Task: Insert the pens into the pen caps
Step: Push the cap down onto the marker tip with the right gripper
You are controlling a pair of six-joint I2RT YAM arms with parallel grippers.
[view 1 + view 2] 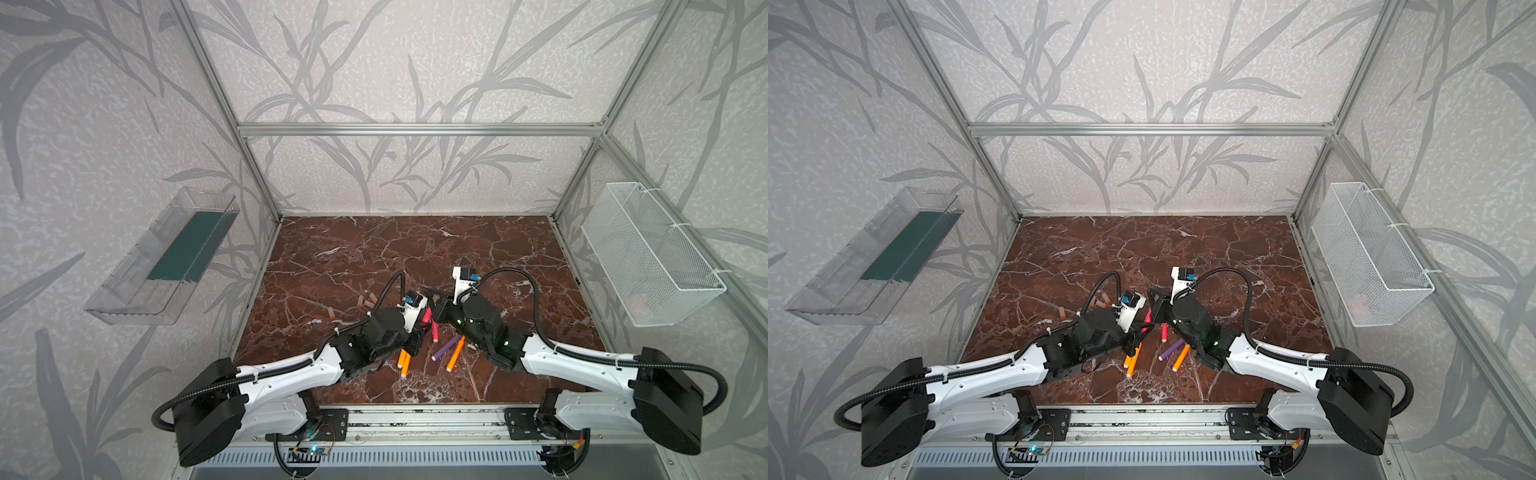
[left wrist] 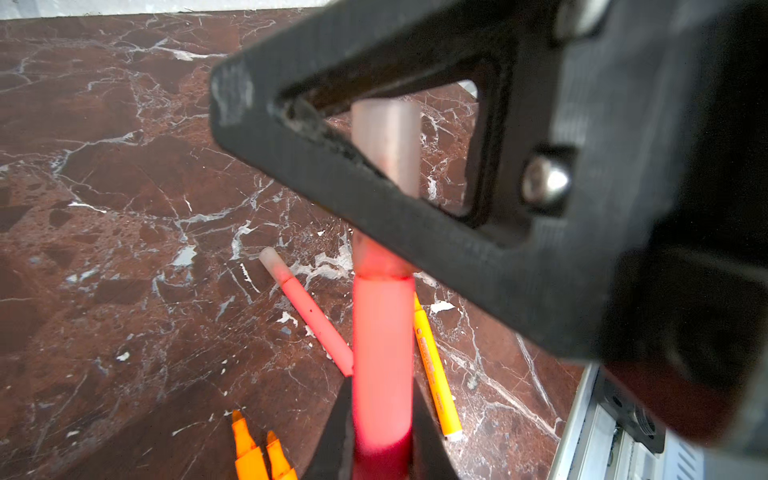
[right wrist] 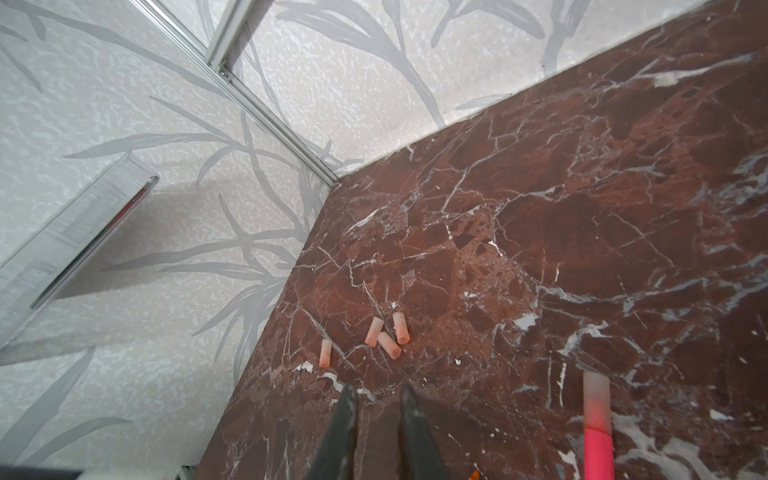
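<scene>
The left gripper is clamped around the lower body of a pink-red pen. It holds the pen clear of the marble table, just to the far left of the purple pen, which lies flat on the table. A translucent pen cap sits over the held pen's tip.

In the left wrist view one black finger of the right gripper crosses in front of that cap, and the cap shows through the finger's triangular opening. Whether the finger actually touches the cap is hard to judge from this angle. In the right wrist view the right gripper's jaws are drawn in to a narrow slit, most likely around the held pen's cap.

A second pink-red pen, with a cap on its tip, lies on the table just beside the purple pen, on its far left side. One orange pen lies just to the right of the purple pen and roughly parallel to it. Two more orange pens lie side by side to the near left of the purple pen, and the left wrist view shows their tips bare.

Four loose pen caps lie on the table well off to the far left of the purple pen. Three of them form a tight cluster, and the fourth cap lies a little apart from them.
</scene>
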